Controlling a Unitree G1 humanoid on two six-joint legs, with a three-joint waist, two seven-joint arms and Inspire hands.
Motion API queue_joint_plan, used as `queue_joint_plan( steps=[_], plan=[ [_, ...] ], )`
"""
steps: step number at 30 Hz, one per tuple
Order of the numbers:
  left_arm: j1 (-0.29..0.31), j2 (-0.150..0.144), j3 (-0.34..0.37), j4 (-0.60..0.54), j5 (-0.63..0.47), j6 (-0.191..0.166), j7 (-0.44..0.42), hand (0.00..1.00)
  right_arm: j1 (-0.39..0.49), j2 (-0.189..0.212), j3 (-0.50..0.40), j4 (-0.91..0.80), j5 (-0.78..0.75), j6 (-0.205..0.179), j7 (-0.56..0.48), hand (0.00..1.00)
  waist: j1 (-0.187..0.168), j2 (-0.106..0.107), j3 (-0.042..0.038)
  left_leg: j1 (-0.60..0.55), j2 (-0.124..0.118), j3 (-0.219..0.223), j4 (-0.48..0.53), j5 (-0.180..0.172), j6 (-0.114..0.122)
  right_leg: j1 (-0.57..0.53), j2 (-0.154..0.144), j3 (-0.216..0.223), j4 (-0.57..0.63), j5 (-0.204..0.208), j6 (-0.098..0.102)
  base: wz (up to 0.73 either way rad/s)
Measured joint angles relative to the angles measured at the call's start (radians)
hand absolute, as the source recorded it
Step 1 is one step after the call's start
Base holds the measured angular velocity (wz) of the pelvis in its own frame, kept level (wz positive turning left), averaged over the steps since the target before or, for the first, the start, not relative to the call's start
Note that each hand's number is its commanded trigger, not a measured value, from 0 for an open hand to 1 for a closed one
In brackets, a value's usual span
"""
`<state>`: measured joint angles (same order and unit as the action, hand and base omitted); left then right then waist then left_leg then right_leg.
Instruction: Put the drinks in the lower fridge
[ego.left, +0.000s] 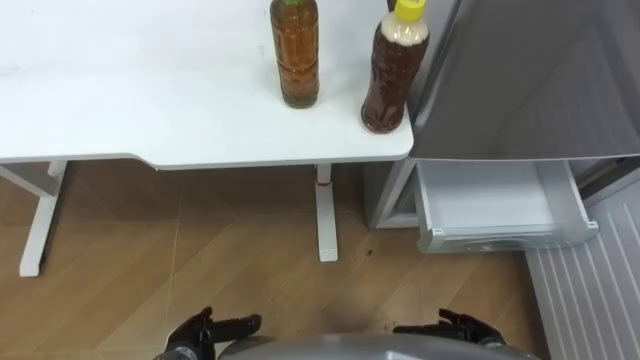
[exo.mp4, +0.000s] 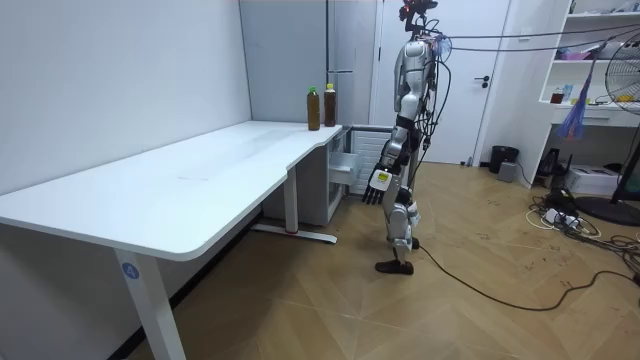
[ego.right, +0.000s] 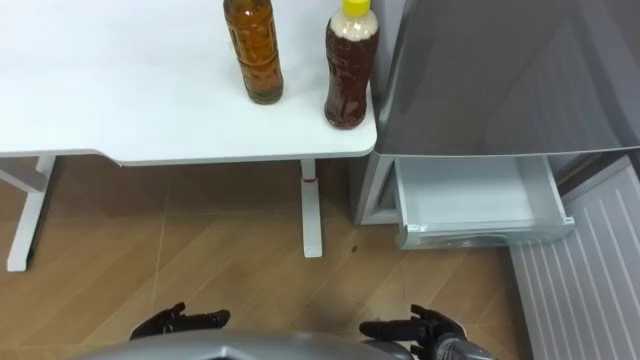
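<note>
Drinks (ego.left: 298, 55) sit untouched while left hand (ego.left: 192, 337) and right hand (ego.left: 468, 329) hang slack.

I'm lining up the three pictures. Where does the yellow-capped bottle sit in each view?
Left eye view: yellow-capped bottle at upper right of centre, on the table corner beside the fridge.
Right eye view: near the top, just right of centre, on the same corner.
Room view: upper centre, at the table's far end.
Shared landmark: the green-capped bottle stands beside it.
</note>
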<state>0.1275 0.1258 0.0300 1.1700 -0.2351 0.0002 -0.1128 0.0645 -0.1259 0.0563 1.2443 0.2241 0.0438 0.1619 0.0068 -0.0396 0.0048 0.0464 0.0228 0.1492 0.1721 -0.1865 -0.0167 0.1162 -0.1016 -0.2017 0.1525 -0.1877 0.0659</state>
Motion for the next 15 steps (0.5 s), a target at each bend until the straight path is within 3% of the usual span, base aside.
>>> queue_joint_plan(
  steps=[11, 15],
  plan=[
    [0.001, 0.0, 0.003, 0.0, 0.0, 0.0, 0.001, 0.0, 0.001, 0.0, 0.0, 0.0, 0.0, 0.0, -0.001, 0.0, 0.001, 0.001, -0.0033, 0.001, -0.001, -0.003, 0.0, 0.0, 0.0, 0.001, 0.0, 0.0, 0.0, 0.0, 0.0, 0.0],
    [0.0, 0.0, 0.008, 0.0, 0.003, 0.0, 0.002, 0.0, 0.001, 0.0, 0.0, 0.0, 0.0, 0.0, -0.001, 0.0, 0.001, -0.007, 0.0011, 0.001, -0.001, -0.003, 0.001, 0.0, 0.0, 0.001, 0.0, 0.0, -0.001, 0.0, 0.0, 0.0]
  ],
)
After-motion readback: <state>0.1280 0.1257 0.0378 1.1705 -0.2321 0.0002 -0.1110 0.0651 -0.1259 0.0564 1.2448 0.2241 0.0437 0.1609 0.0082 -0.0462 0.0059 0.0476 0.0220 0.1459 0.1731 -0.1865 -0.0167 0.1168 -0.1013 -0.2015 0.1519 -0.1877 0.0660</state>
